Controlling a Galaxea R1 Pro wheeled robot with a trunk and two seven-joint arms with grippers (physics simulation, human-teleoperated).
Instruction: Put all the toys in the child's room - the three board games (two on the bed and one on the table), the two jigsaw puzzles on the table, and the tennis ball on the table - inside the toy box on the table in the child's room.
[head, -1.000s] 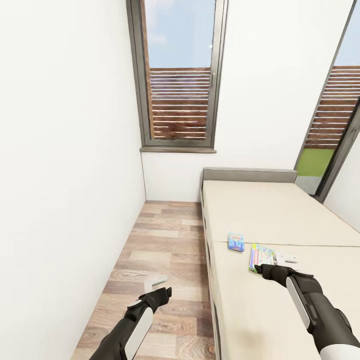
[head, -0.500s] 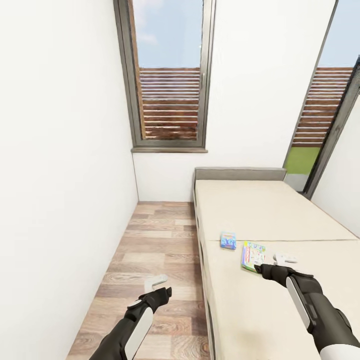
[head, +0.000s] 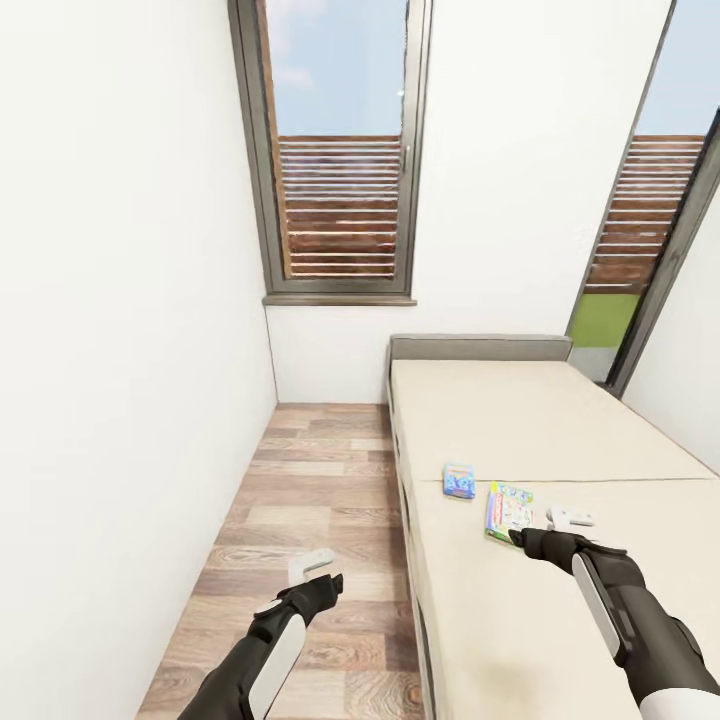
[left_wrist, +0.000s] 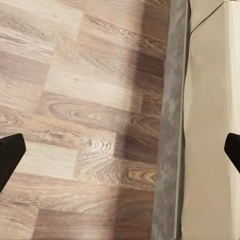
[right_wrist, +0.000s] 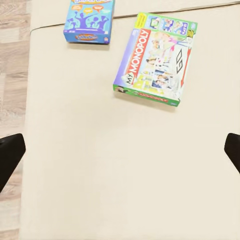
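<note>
Two board games lie flat on the bed (head: 560, 430), which runs along the right of the room and is cut off at the near and right edges of the head view. Left of it is the wood floor (head: 320, 480), ending at a white wall with a tall window (head: 340, 150). The green-white-red box (head: 508, 511), read as "My Monopoly" in the right wrist view (right_wrist: 156, 59), lies right of the smaller blue box (head: 459, 481), whose far end is cropped in that view (right_wrist: 90, 21). The right claw (head: 572, 518) hovers empty, spread wide, just beside the green box. The left claw (head: 311, 566), also wide open and empty, hangs over the floor.
</note>
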